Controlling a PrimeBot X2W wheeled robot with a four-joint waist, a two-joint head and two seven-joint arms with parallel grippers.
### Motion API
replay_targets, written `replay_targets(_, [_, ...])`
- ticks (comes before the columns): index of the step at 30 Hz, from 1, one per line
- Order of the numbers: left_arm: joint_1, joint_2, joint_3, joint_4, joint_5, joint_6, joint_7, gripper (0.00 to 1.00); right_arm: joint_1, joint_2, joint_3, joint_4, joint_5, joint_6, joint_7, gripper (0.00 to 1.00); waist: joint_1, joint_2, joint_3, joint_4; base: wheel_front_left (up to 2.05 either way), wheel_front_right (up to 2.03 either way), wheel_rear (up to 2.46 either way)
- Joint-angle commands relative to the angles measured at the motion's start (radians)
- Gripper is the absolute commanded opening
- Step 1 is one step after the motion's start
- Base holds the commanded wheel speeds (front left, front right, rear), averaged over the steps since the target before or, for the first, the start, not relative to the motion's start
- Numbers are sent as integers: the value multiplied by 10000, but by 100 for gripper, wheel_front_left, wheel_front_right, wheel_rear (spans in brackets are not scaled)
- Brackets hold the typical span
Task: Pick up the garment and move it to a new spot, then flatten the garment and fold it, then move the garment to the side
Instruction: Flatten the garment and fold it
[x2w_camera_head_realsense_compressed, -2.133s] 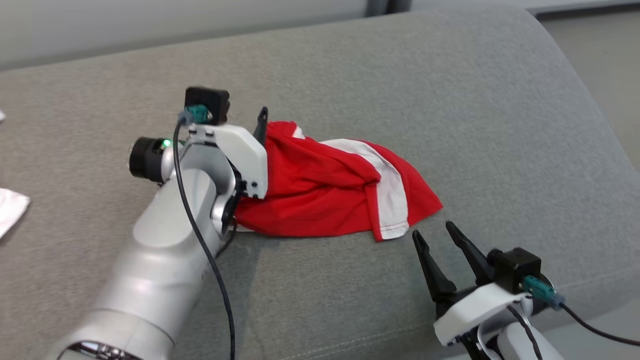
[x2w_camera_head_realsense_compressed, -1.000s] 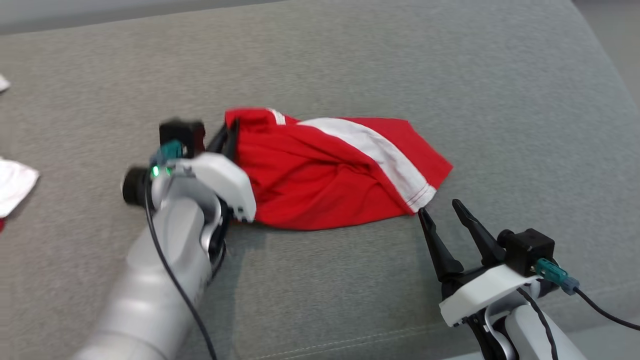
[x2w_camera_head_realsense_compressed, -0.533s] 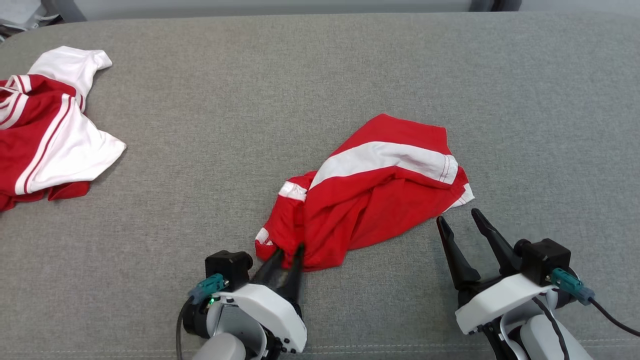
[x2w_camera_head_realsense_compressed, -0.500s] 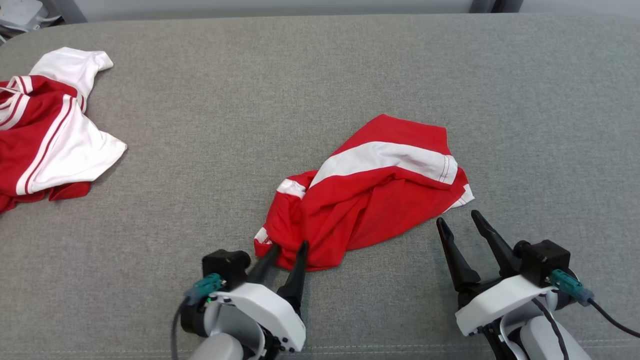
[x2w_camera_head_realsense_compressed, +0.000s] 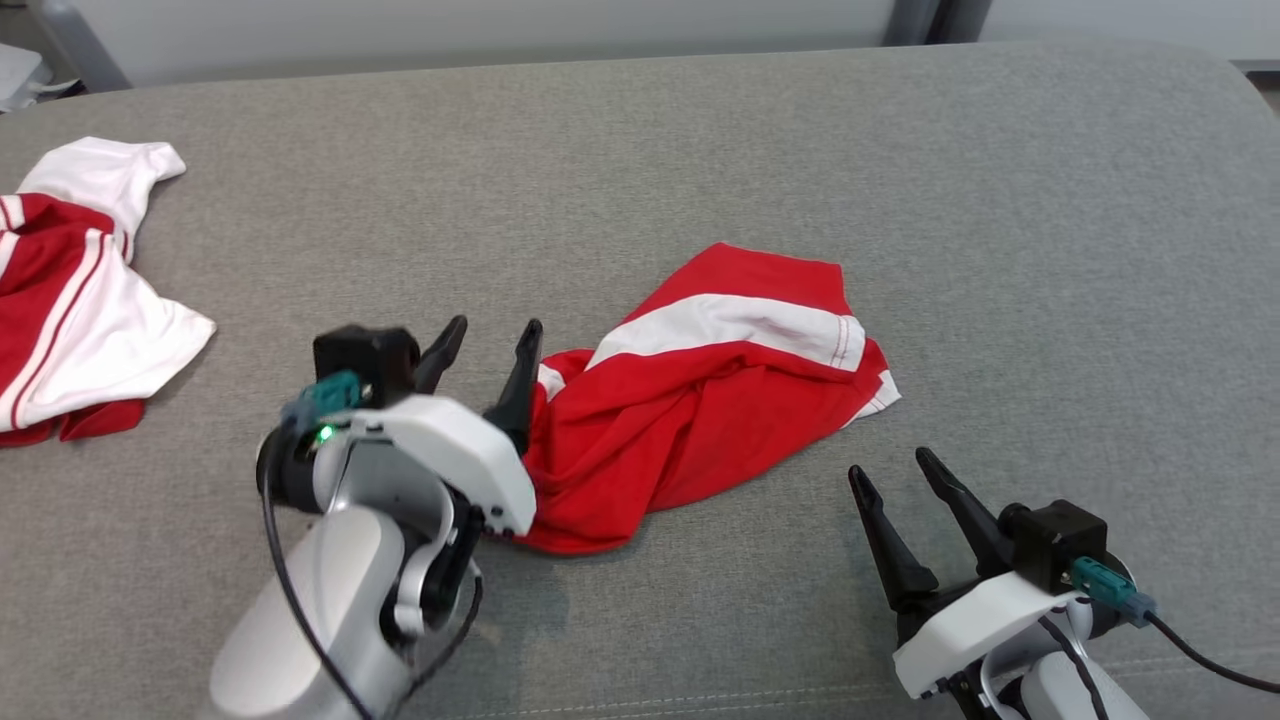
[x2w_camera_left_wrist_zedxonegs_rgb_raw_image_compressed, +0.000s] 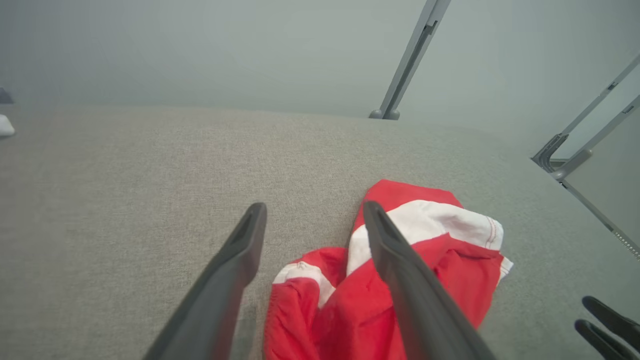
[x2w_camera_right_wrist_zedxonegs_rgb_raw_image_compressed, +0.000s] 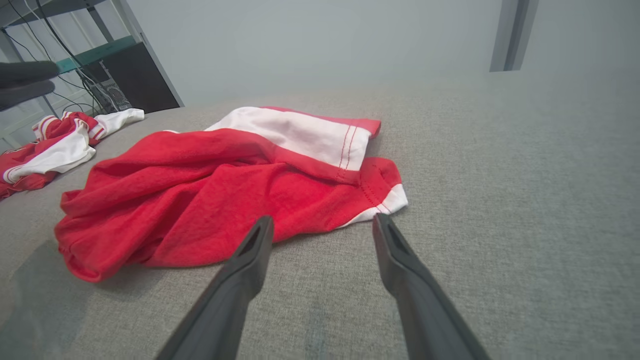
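A: Logging the surface first: a grey woven cushion (x2w_camera_head_realsense_compressed: 640, 130) is spreading under both arms. A pale wall is running behind it, and grey metal posts (x2w_camera_left_wrist_zedxonegs_rgb_raw_image_compressed: 407, 60) are standing past its far edge.

B: And the garment?

A: The red garment (x2w_camera_head_realsense_compressed: 700, 420) with a white band is lying crumpled near the middle of the cushion, between the two grippers. The left gripper (x2w_camera_head_realsense_compressed: 495, 324) is hovering at its left end, fingers spread and holding nothing. One finger is overlapping the cloth in the head view, and contact there is unclear. The right gripper (x2w_camera_head_realsense_compressed: 888, 463) is sitting just short of the white-trimmed corner, fingers apart and empty.

B: What is differing between the views?

A: The right wrist view is showing a dark rack with cables (x2w_camera_right_wrist_zedxonegs_rgb_raw_image_compressed: 100, 65) beyond the cushion. The head view is showing a second red-and-white garment (x2w_camera_head_realsense_compressed: 80, 310) lying well apart at the far left.
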Motion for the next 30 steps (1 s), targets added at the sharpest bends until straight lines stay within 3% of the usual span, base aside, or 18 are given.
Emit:
replay_targets(1, [-1006, 61, 260, 570, -77, -297, 252, 100, -116, -80, 273, -136, 45, 14, -118, 100, 0, 0, 50, -184, 0, 0, 0])
replay_targets(8, [-3121, 24, -550, 3479, 119, -1189, 1817, 100, -255, -98, 423, -75, 63, 14, -118, 100, 0, 0, 284, -640, 0, 0, 0])
replay_targets(16, [-4057, 399, -1206, 4954, 329, -2019, 3145, 100, -348, 29, 403, -86, 59, 14, -118, 100, 0, 0, 443, -1084, 0, 0, 0])
replay_targets(25, [-4179, 825, -1363, 4868, 462, -1971, 3519, 100, -160, 71, 176, -59, 5, 14, -118, 100, 0, 0, 453, -1078, 0, 0, 0])
replay_targets(30, [-3862, 924, -1435, 4519, 317, -1877, 3999, 93, -104, 38, 107, -72, -71, 14, -118, 100, 0, 0, 470, -892, 0, 0, 0])
